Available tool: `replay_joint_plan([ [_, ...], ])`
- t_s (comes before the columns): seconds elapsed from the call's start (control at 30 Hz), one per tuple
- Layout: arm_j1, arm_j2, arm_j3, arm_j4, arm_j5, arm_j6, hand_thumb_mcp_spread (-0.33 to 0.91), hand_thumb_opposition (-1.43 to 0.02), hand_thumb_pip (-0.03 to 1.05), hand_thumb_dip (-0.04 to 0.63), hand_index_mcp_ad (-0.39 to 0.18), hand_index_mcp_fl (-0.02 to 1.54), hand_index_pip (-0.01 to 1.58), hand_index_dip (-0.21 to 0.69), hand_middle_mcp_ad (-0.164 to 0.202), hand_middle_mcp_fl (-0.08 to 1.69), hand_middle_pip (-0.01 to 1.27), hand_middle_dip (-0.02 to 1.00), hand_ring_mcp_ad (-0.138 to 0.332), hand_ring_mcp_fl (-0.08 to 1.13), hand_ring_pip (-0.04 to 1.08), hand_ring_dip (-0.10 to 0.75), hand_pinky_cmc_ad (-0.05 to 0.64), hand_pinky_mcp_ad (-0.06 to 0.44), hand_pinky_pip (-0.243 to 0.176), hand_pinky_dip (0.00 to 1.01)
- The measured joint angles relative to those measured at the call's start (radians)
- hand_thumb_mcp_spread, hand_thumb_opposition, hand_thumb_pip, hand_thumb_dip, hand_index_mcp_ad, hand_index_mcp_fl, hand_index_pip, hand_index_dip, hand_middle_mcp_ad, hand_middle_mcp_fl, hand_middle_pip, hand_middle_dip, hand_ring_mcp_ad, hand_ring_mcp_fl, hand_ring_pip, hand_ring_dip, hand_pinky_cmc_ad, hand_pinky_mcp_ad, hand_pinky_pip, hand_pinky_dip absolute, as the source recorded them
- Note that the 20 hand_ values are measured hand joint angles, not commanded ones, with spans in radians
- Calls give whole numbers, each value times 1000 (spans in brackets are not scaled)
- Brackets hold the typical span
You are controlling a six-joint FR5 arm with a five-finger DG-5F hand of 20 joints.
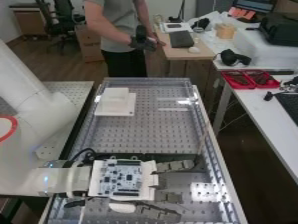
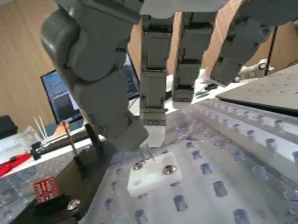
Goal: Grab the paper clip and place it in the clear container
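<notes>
The dark grey hand (image 1: 174,166) is low over the near part of the bench in the high view, a circuit board on its back. In the wrist view the hand (image 2: 153,80) hangs close above a white block (image 2: 149,181) with two screw heads. A thin metallic piece (image 2: 149,153), which may be the paper clip, stands out between hand and block; whether it is held cannot be told. A wide clear-walled surround (image 1: 203,116) frames the perforated plate; I cannot tell whether this is the clear container.
White stepped pieces (image 1: 116,104) lie on the far left of the perforated plate (image 1: 159,132). Red trays (image 1: 249,79) are on the side table at the right. In the wrist view a small red board (image 2: 46,190) is beside a dark strip.
</notes>
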Motion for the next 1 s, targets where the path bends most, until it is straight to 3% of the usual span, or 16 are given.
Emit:
replay_joint_plan([
  [0.2,2,0,-1,-2,2,2,695,-988,648,311,-229,243,145,-183,-66,813,709,733,21,476,96,468,456,248,66,192],
  [0.6,7,-1,-4,6,11,8,707,-1012,648,312,-230,258,145,-183,-70,848,724,747,24,490,98,468,454,244,66,192],
  [1.0,13,42,-60,132,37,80,721,-1080,646,309,-227,356,133,-183,-72,951,724,731,23,627,101,482,456,250,66,192],
])
